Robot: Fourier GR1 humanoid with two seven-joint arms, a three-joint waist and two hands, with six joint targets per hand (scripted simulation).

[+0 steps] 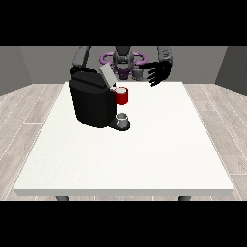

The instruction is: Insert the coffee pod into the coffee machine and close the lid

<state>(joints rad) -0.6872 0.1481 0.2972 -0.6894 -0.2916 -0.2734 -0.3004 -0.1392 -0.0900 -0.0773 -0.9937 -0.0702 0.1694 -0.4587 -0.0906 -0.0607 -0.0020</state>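
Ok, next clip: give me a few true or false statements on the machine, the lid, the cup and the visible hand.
1. The coffee machine stands on the white table. True.
2. The machine's lid is shut flat. False: it is raised and tilted.
3. A grey cup sits at the machine's base. True.
4. The hand at the view's right grips the cup. False: it is spread open in the air, away from the cup.
5. A red part shows at the machine's front. True.

Coffee machine [91,102] on table [144,159], far-left; cup [123,119] at its front; hand [158,73] behind-right.
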